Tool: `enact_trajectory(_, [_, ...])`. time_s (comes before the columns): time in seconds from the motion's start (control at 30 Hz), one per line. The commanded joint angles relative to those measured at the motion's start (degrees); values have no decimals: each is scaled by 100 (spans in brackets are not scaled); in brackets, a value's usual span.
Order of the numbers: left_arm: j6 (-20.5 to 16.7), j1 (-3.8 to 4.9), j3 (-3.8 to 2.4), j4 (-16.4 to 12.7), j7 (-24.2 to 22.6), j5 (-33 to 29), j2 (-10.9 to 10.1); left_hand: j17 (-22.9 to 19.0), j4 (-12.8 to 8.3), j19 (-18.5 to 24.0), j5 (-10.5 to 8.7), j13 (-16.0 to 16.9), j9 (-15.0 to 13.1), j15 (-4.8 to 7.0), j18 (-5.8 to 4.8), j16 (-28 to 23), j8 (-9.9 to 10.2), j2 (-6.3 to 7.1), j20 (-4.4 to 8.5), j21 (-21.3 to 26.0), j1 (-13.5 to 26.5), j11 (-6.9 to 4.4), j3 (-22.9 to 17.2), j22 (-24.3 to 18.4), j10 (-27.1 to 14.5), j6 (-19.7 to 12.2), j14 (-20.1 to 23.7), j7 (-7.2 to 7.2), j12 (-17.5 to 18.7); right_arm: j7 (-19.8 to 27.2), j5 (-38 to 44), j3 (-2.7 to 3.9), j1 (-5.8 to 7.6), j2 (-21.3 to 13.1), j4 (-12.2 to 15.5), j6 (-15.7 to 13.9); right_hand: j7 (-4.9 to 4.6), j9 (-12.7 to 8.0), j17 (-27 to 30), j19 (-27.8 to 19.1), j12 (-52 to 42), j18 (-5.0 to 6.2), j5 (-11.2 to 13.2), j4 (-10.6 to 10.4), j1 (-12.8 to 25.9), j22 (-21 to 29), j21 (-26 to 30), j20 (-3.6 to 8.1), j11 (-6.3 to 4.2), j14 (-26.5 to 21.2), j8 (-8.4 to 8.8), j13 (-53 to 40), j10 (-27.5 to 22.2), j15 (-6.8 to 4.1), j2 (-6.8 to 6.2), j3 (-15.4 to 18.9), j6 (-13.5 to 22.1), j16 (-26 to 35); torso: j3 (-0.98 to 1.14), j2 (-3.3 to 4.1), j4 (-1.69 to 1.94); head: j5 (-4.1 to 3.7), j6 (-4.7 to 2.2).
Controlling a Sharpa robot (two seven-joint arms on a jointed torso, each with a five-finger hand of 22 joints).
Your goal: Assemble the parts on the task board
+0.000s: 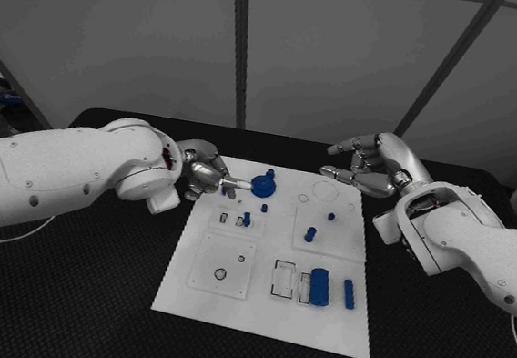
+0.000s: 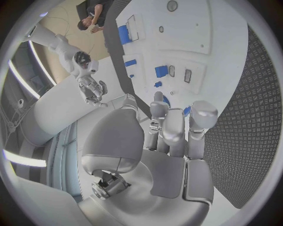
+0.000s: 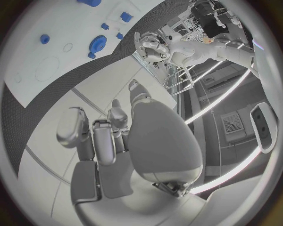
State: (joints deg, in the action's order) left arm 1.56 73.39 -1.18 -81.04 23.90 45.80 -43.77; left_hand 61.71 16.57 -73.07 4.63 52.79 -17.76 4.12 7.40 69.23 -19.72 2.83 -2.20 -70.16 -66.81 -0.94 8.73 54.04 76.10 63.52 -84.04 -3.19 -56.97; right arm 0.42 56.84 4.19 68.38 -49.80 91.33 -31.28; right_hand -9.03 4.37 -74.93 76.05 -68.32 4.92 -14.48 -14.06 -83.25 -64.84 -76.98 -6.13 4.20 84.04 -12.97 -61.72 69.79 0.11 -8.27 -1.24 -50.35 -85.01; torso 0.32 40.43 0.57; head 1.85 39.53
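The white task board (image 1: 267, 314) lay in the middle of the black desk (image 1: 51, 312), its long side running from the upper centre of the head view toward the lower centre. Several blue parts sat on it. A round blue part (image 1: 264, 186) stood near the board's upper left corner. Two small blue pegs (image 1: 330, 216) (image 1: 309, 235) stood in the square plate at the board's upper right, and another small peg (image 1: 266, 208) stood just left of that plate. In the lower right area a thick blue cylinder (image 1: 320, 287) lay beside a rectangular slot (image 1: 284, 278), with a slim blue bar (image 1: 349, 293) just to its right. A square plate with a small ring (image 1: 219, 273) lay at the lower left.

The left hand (image 1: 210, 176) hovered over the board's upper left edge, a finger stretched toward the round blue part and close to it; I could not tell whether it touched or held anything. The right hand (image 1: 368, 164) hung above the desk beyond the board's upper right corner, fingers loosely curled and apart, holding nothing.
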Motion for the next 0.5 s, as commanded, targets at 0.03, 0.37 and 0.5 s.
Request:
enact_trajectory(0.03, [470, 98, 108, 122, 712, 490, 168, -7, 3, -73, 34, 474, -360, 38, -92, 30, -331, -70, 12, -155, 25, -22, 40, 237, 64, -170, -52, 13, -499, 23, -296, 6, 15, -4, -52, -21, 0, 4, -550, -44, 21, 44, -38, -6, 4, 17, 38, 4, -5, 345, -34, 6, -43, -24, 60, 9, -45, 42, 12, -32, -5, 11, 22])
enact_trajectory(0.37, [656, 246, 285, 419, 953, 650, 591, -30, 16, -169, 6, 776, -1113, 66, -136, 53, -918, -83, 44, -356, 156, -58, 68, 593, 69, -496, -53, 74, -867, -91, -285, 10, 36, 3, -146, -39, 14, 2, -522, -49, 33, 48, -139, 5, 12, 47, 64, 19, -18, 340, -74, 30, -42, -37, 67, 30, -70, 67, 12, -16, -1, -1, 55])
enact_trajectory(0.5, [776, 258, 300, 490, 986, 685, 702, -32, 18, -188, -17, 831, -1222, 73, -144, 57, -1001, -70, 49, -386, 193, -70, 68, 650, 88, -507, -53, 89, -924, -111, -278, 10, 37, 26, -167, -38, 16, 1, -517, -50, 36, 49, -156, 6, 14, 51, 67, 21, -20, 339, -79, 34, -43, -39, 67, 33, -72, 71, 10, -13, 6, -14, 73])
